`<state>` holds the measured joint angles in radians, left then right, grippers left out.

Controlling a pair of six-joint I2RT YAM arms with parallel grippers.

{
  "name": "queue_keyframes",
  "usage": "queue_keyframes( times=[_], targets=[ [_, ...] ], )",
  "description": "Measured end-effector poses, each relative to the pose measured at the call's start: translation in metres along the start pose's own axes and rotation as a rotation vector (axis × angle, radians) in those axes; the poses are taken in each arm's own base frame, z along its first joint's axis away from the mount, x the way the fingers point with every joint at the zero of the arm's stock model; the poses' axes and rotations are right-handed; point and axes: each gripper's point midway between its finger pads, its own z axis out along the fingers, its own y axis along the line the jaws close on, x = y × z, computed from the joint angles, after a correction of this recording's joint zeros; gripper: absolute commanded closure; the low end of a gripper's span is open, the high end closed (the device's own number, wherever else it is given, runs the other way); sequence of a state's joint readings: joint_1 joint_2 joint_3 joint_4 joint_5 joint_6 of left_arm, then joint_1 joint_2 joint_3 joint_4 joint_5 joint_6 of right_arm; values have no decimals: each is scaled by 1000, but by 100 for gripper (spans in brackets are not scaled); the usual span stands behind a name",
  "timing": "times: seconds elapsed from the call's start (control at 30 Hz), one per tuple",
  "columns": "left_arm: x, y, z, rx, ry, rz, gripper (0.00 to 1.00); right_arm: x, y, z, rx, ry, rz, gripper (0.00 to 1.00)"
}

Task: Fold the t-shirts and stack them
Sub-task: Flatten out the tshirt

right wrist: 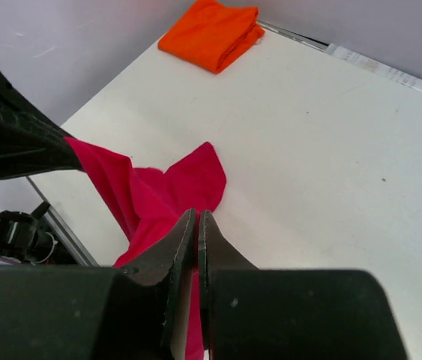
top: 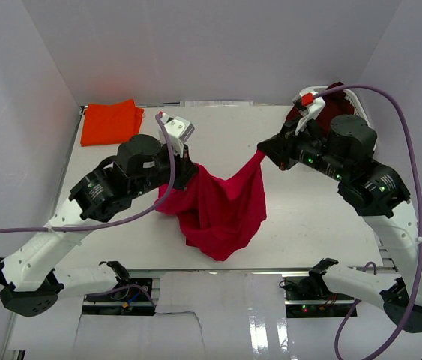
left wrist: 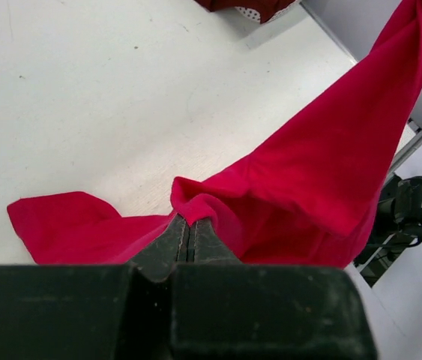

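Where the bright crimson red cloth t-shirt [top: 222,206] is stretched between the two arms, one corner is pinched in the closed left claw [left wrist: 188,231] and another is clamped in the closed right claw [right wrist: 196,219]. The cloth is held up in a sagging span, and its lower folds are rested on the white counter [top: 308,217] near the front edge. A vivid orange t-shirt [top: 110,121], folded, is laid at the far left corner. At the far right, a dark maroon t-shirt [top: 336,90] is seen inside the white plastic lattice basket [top: 357,97], partly hidden behind the right arm.
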<state>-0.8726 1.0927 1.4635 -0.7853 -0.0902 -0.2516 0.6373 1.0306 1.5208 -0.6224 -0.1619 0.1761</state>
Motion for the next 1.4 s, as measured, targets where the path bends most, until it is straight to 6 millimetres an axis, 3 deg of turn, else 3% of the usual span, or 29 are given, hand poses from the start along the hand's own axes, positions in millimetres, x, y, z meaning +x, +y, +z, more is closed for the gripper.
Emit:
queue_keyframes(
  times=[0.1, 0.17, 0.3, 0.4, 0.5, 0.63, 0.8, 0.87, 1.03, 1.3, 1.4],
  targets=[
    [8, 1, 17, -26, 31, 9, 100, 5, -12, 11, 50, 20, 5, 92],
    [21, 2, 39, -40, 65, 15, 100, 16, -25, 23, 102, 51, 12, 92],
    [68, 9, 86, -64, 162, 37, 100, 52, -59, 40, 254, 147, 30, 92],
    [93, 12, 118, -74, 225, 57, 100, 73, -85, 39, 384, 203, 44, 92],
    [111, 11, 152, -60, 261, 62, 100, 80, -120, 29, 528, 228, 68, 92],
    [131, 11, 180, -24, 307, 51, 100, 85, -167, 6, 703, 237, 104, 92],
    [131, 8, 204, 14, 316, 35, 100, 93, -231, -38, 916, 230, 190, 92],
    [126, 6, 213, 30, 308, 31, 100, 99, -246, -52, 978, 232, 222, 92],
    [119, 0, 240, 66, 297, 24, 100, 117, -265, -70, 1065, 249, 284, 92],
    [140, -8, 284, 117, 350, 13, 100, 132, -274, -79, 1114, 263, 326, 92],
    [141, -10, 301, 129, 351, 18, 67, 134, -273, -79, 1111, 268, 330, 92]
  ],
)
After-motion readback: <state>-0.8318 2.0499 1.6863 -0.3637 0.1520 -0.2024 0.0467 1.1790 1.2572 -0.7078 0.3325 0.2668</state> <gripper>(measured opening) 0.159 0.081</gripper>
